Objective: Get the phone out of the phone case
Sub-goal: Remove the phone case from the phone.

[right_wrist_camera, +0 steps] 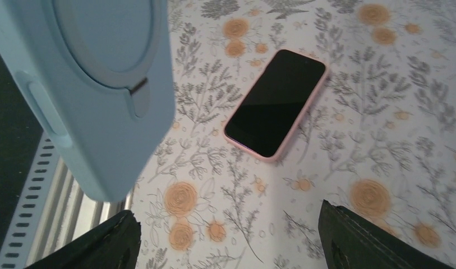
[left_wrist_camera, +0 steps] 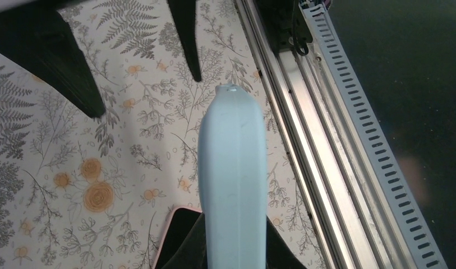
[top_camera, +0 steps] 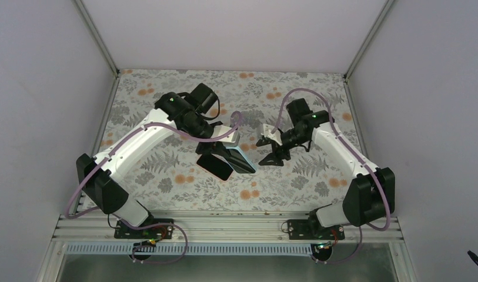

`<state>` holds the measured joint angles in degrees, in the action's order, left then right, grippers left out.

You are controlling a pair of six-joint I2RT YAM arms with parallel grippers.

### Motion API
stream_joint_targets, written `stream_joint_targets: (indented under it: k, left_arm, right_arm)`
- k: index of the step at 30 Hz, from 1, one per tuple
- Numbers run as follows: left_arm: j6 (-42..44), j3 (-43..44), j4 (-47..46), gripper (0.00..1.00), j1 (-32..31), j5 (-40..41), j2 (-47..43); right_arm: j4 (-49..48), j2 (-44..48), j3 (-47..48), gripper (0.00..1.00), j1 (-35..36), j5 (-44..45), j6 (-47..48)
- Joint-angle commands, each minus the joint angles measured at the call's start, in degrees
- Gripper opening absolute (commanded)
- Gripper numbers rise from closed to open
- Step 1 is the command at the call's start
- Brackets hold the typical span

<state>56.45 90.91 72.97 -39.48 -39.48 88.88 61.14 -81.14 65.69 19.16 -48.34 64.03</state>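
In closed left gripper [top_camera: 232, 156]: phone case [left_wrist_camera: 232, 168]

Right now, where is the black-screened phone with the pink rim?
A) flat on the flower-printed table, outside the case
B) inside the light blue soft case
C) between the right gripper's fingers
A: the phone lies screen up on the table, apart from the raised light blue case.

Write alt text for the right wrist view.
A pale blue phone case looms at upper left, its ringed back toward the camera. Beyond it a pink-edged phone lies screen up on the floral table cover, apart from the case. The right tool stands open, its black tips in the bottom corners.
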Motion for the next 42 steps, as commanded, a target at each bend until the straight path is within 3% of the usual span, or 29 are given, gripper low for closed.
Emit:
stream_joint_targets:
  k: [1,18,42]
  left_arm:
    - [-0.11,2.56,-1.46,0.02,0.36,-2.17,0.41]
    - [-0.28,1.58,-2.73,0.02,1.14,-1.11,0.66]
    - [-0.17,2.61,-1.73,0.02,1.19,-2.28,0.71]
  right_arm:
    - [-1.44,-0.5,-2.05,0.81,2.6,-3.08,-1.82]
    - [2.18,0.4,-3.07,0.77,3.78,-1.96,-0.55]
    - [-5.67,-0.38,-2.5,0.73,3.96,-3.19,-4.81]
